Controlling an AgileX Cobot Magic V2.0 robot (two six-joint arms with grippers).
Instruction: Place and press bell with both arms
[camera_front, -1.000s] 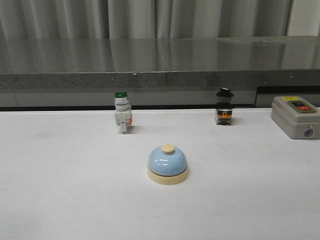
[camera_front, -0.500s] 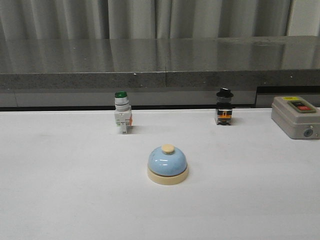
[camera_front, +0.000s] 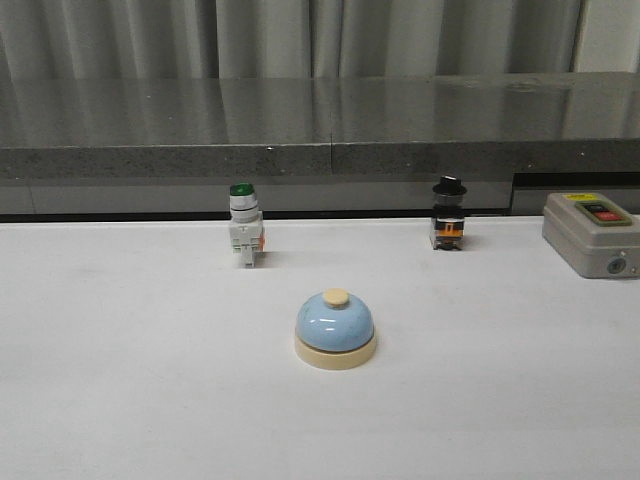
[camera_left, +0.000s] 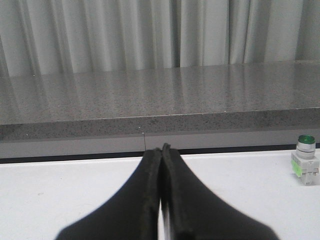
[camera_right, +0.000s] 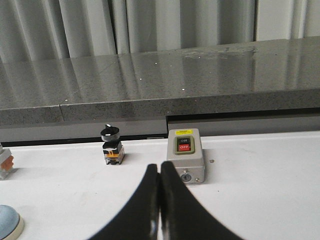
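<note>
- Nothing of the task looks started from what I see: the bell (camera_front: 335, 329) sits upright on the white tabletop (camera_front: 120, 380), lower centre of the front view, untouched, no arm in that frame.
- Left end effector (camera_left: 161, 150): fingers pressed together, holding nothing, lower centre of the left wrist view, pointing toward the grey ledge (camera_left: 150, 100).
- Right end effector (camera_right: 159, 170): fingers together too, empty. Only a sliver of the bell shows at the lower left corner of the right wrist view.
- I judge both steps are left: placing the bell, then pressing its cream knob (camera_front: 336, 296). Where it should go I can't tell.
- Other items: green-capped switch (camera_front: 244, 236) upper left of the bell, black-capped switch (camera_front: 448, 214) upper right of it, grey button box (camera_front: 591, 235) at the right edge of the front view; all well apart from the bell.
- Writing: the grey button box has a yellow label strip and a black and a red button with white lettering in the right wrist view; too small for me to read. No brand visible anywhere.
</note>
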